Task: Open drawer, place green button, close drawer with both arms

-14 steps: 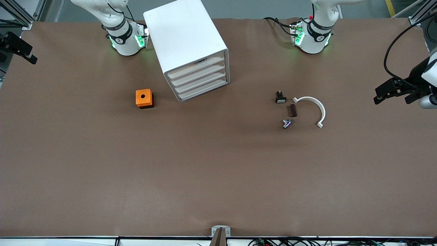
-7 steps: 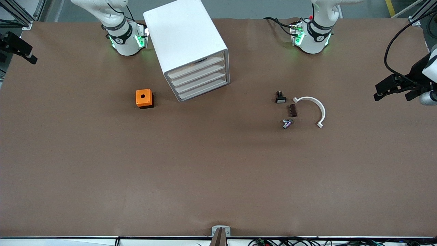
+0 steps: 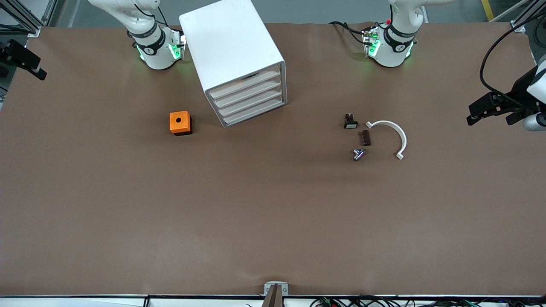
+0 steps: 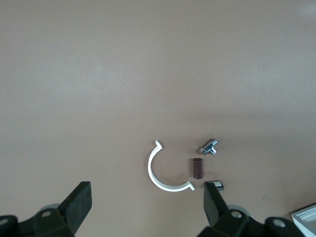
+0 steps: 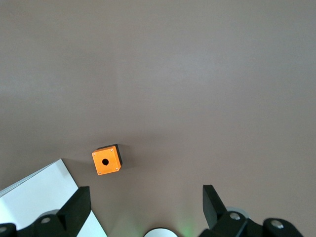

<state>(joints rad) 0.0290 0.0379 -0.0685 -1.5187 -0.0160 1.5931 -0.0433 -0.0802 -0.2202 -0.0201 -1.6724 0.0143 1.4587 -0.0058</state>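
Beside the closed cabinet (image 3: 239, 64), button (image 3: 358, 154), both end effectors wide.

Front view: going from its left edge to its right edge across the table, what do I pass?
Right gripper → orange cube → cabinet → white curved piece → left gripper. The small parts beside the curved piece overlap in order, so they are left out.

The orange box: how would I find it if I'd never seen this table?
Look for the big white cabinet with four drawers, standing on the brown table. Beside it, toward the right arm's end of the table, sits the orange box. It is the only brightly coloured thing here: a little cube with a round black hole in its top, all alone, away from the white curved piece.
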